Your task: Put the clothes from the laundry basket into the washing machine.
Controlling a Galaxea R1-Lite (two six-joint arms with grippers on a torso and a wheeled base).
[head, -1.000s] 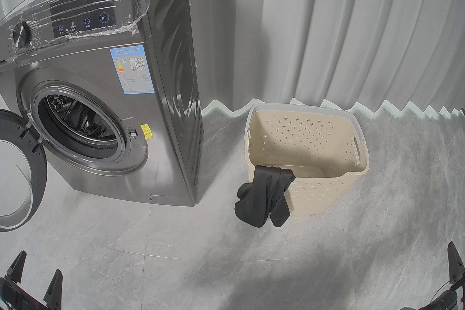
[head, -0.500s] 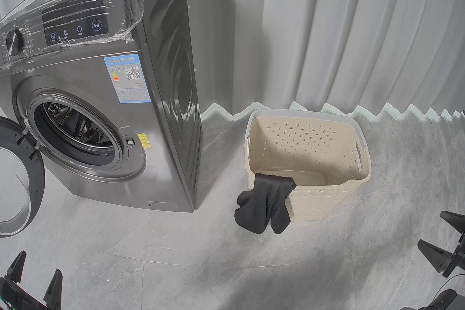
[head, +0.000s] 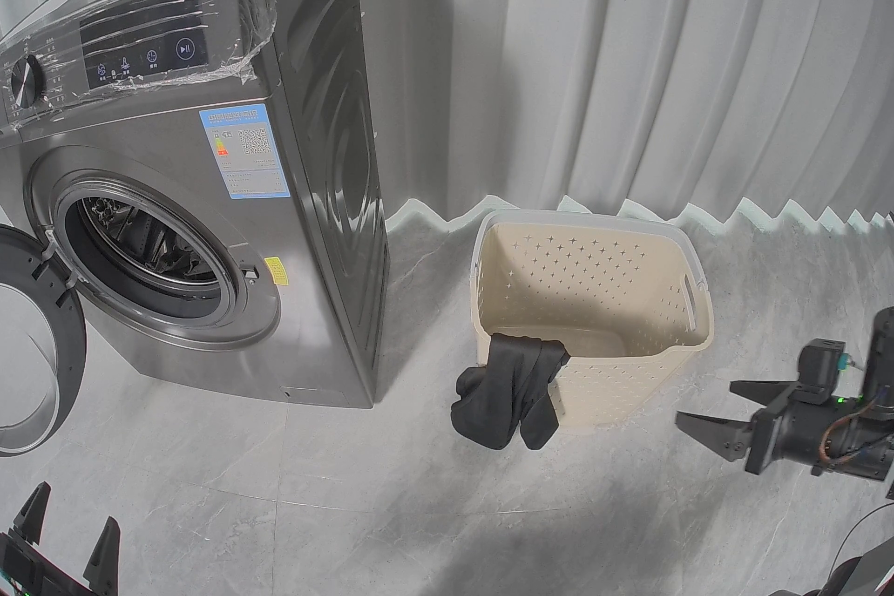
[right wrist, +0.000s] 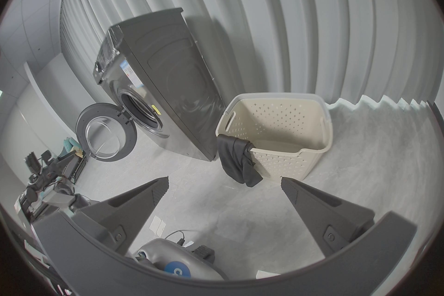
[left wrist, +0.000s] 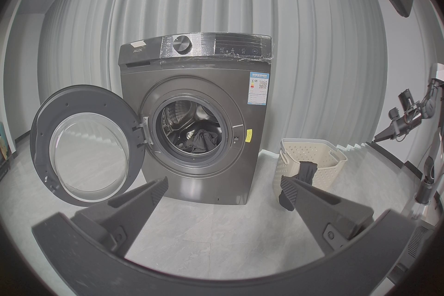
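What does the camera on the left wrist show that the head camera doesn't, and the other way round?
Left wrist view's extra: dark clothes lying inside the washing machine, and its whole round door swung open. Head view's extra: a look down into the laundry basket, whose floor looks bare. Shared: the machine itself, the dark garment draped over the basket's rim, the open left pincer and the open right pincer.

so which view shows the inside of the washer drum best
The left wrist view: it faces the open drum head-on, with dark clothes inside. The head view looks in at a slant; the right wrist view shows it small and side-on.
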